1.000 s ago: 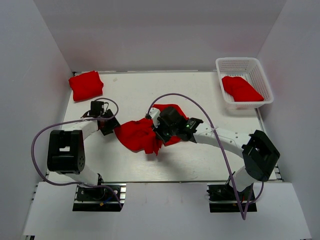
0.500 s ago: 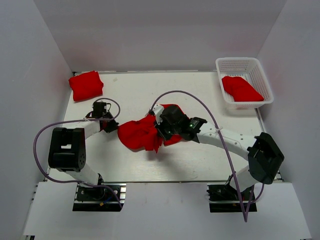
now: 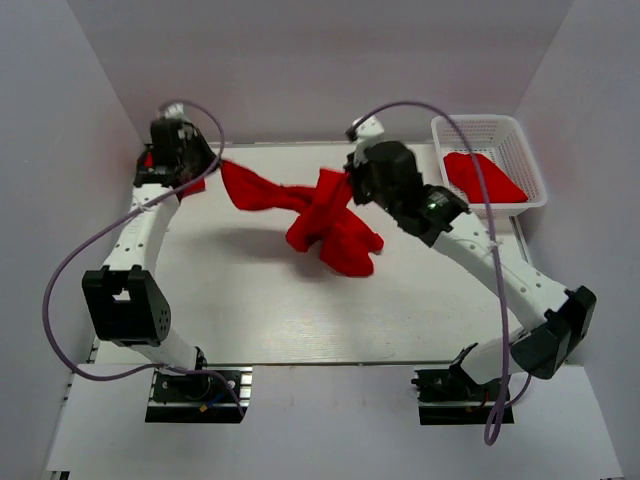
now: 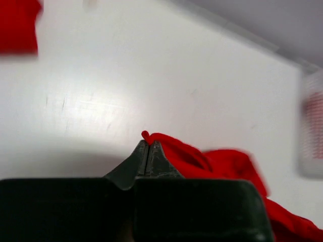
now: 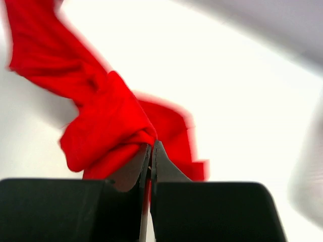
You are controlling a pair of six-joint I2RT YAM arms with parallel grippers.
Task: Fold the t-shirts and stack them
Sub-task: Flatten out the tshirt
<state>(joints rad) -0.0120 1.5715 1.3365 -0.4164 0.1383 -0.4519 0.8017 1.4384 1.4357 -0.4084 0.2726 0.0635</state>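
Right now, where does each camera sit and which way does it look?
Top external: above, behind the robot, looking down at the table; left arm and right arm show whole.
Left wrist: on its arm, looks along the left gripper, shut on the lifted t-shirt, toward the table.
Right wrist: on its arm, looks along the right gripper, shut on the same t-shirt.
Shared: all three show that t-shirt.

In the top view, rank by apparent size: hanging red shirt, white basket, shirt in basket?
Largest, about alike: hanging shirt and white basket; the shirt is raised nearer the camera. Smallest: shirt in basket.
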